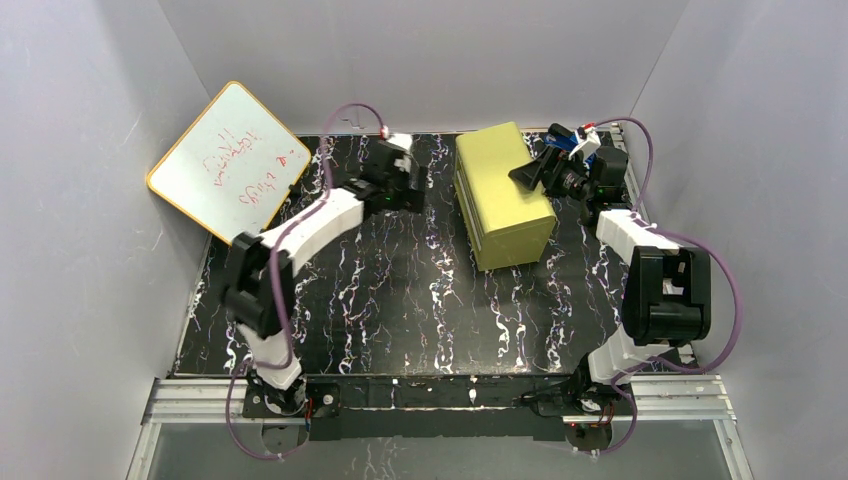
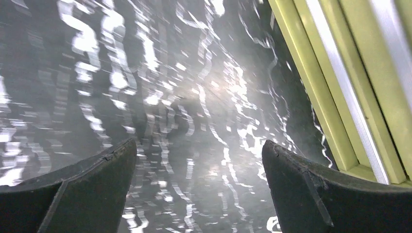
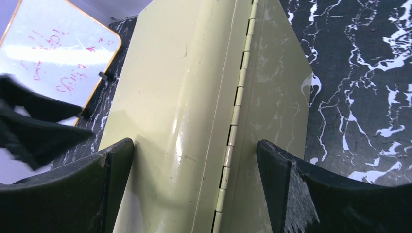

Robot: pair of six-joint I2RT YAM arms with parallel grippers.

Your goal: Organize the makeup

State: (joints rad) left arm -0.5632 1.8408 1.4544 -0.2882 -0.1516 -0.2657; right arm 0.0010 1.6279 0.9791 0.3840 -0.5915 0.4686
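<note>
No makeup item shows in any view: the discs, the pencil-like sticks and the white palette are all hidden or out of view. My left gripper (image 1: 408,192) is open and empty, well above the black marble tabletop just left of the yellow-green box (image 1: 503,195). In the left wrist view the gripper (image 2: 199,145) has only the tabletop between its fingers, with the box's ribbed front (image 2: 359,82) at the right. My right gripper (image 1: 528,176) is open over the box's far right top edge. In the right wrist view the gripper (image 3: 194,145) straddles the box's lid and hinge (image 3: 233,111) without holding it.
A yellow-rimmed whiteboard (image 1: 230,160) with red writing leans against the left wall at the back and also shows in the right wrist view (image 3: 58,53). Grey walls close in the table on three sides. The black marble tabletop (image 1: 400,300) spreads in front of the box.
</note>
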